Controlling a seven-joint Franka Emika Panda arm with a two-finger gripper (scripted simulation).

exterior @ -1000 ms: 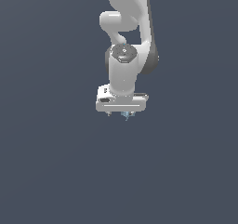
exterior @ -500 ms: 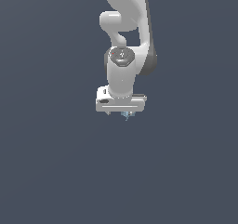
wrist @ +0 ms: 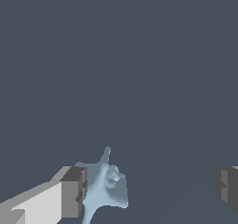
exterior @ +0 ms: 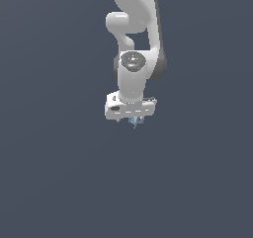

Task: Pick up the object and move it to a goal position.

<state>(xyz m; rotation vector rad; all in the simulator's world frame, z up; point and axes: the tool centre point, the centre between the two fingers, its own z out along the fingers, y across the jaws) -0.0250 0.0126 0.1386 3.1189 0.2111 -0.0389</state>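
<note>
Wrist view: jaws are seen wide apart, w/ the object [wrist: 104,188] lying against one finger [wrist: 74,192] and well clear of the other, so it sits off-centre in the gap, not yet clamped. Its long axis can't be judged. Exterior view: object [exterior: 134,122] is glimpsed just under the gripper [exterior: 131,119]. Vs. 1.0 s ago, gripper is slightly lower; little else is changed.

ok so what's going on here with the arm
A simulated Panda arm has its gripper lowered around a tiny pale-blue piece. In the wrist view the jaws stand wide apart: the piece sits right against one finger, while the other finger is well clear. Nothing is clamped yet.
</note>
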